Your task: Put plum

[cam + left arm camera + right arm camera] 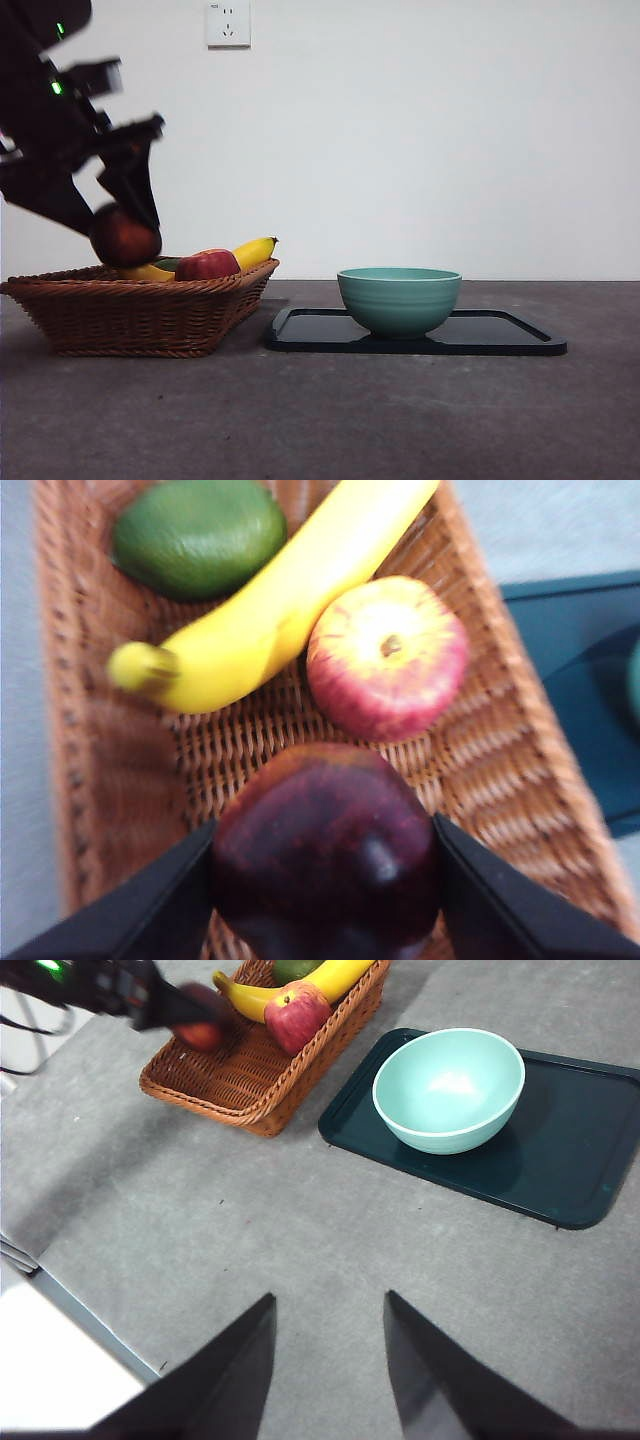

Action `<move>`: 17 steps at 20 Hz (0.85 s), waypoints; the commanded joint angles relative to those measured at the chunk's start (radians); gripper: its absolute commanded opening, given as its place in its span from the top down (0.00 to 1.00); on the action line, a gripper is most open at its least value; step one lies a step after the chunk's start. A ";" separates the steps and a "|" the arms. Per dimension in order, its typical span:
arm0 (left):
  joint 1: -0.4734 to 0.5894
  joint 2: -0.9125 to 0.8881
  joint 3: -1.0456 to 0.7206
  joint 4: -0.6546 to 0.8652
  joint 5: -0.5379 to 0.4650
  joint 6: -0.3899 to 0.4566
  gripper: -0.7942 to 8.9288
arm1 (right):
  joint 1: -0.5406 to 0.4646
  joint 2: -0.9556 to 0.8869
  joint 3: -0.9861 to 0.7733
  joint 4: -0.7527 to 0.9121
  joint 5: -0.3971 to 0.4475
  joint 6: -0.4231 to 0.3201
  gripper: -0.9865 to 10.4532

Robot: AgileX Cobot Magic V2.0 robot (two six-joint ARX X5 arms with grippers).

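1. One glossy maroon plum [325, 850] is clamped between the left gripper [325, 880] jaws, above the woven wicker basket [140, 310].
2. The basket holds one yellow banana [290, 590], one red apple [388, 655] and one green fruit [198, 535].
3. One smooth teal bowl [400, 298] sits on one dark tray [500, 335].
4. The right gripper [325, 1370] hangs with jaws apart, empty.

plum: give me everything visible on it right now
The plum is dark maroon-purple, smooth and glossy with a small highlight, roundish, about the apple's size. The left gripper is shut on it, one black jaw pressed against each side. In the front view it hangs above the basket's rim, about midway across the basket, clear of the other fruit. Its underside is hidden. No damage shows.
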 commanded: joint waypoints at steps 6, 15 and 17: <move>-0.003 0.156 0.008 0.067 0.006 0.053 0.65 | 0.004 0.006 0.016 0.009 0.000 0.016 0.76; -0.007 0.104 0.018 0.030 0.006 0.049 0.46 | 0.004 0.006 0.016 0.010 0.001 0.018 0.76; -0.010 0.018 0.018 0.011 0.006 0.049 0.46 | 0.004 0.006 0.016 0.011 0.001 0.018 0.76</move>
